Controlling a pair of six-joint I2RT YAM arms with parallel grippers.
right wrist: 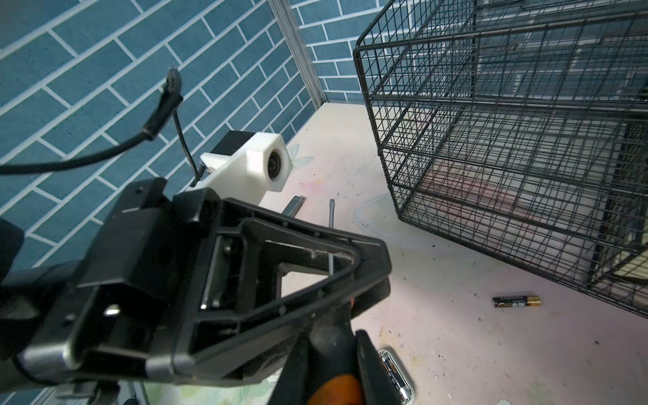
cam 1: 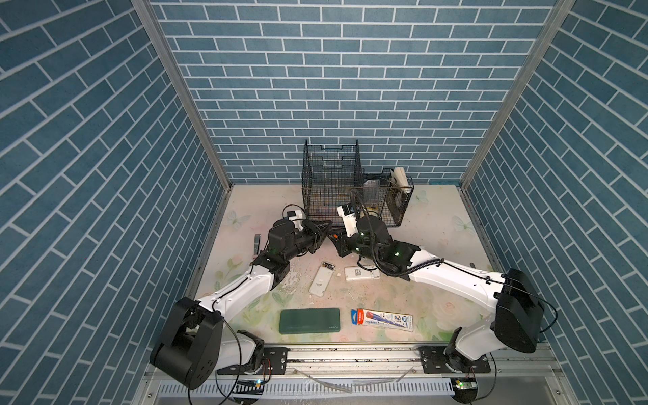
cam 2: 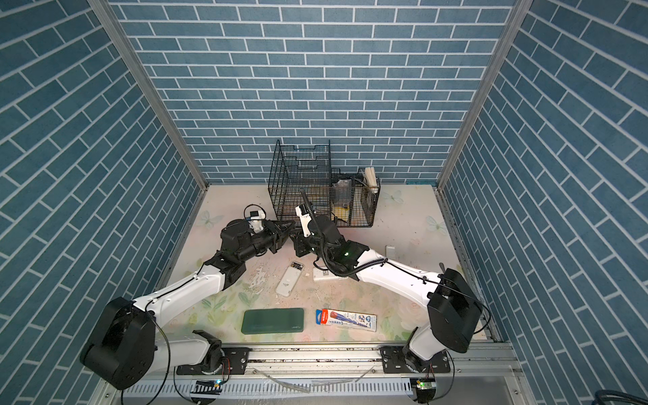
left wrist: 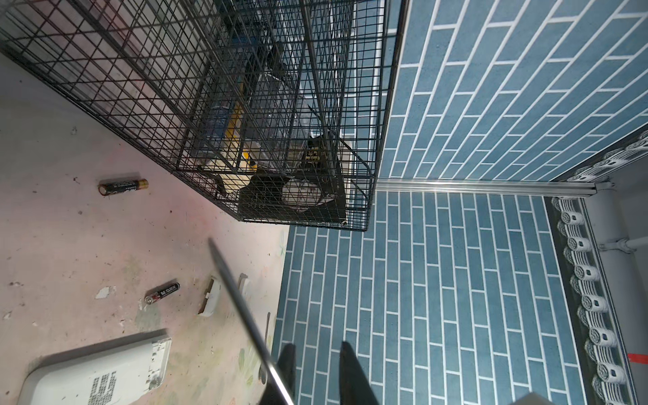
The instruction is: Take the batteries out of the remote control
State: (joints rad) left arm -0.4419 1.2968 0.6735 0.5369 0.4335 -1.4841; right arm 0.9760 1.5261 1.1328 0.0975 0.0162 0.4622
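Note:
Two white remotes lie mid-table. One remote (cam 1: 322, 280) has its battery bay open, with a battery (right wrist: 393, 374) still inside. The other remote (cam 1: 362, 272) lies beside it. Loose batteries lie on the table: one (left wrist: 122, 187) near the wire basket and one (left wrist: 162, 292) near the second remote (left wrist: 94, 371). My right gripper (right wrist: 331, 336) is shut on the orange-and-black screwdriver handle (right wrist: 333, 389). My left gripper (cam 1: 328, 228) meets it from the left. Its fingers (left wrist: 350, 371) are closed round the handle too.
A tall wire basket (cam 1: 331, 175) and a lower one (cam 1: 392, 203) stand at the back. A green case (cam 1: 309, 319) and a packaged tool (cam 1: 382, 319) lie near the front edge. White cover pieces (left wrist: 212, 298) and a metal strip (cam 1: 257, 242) are on the table.

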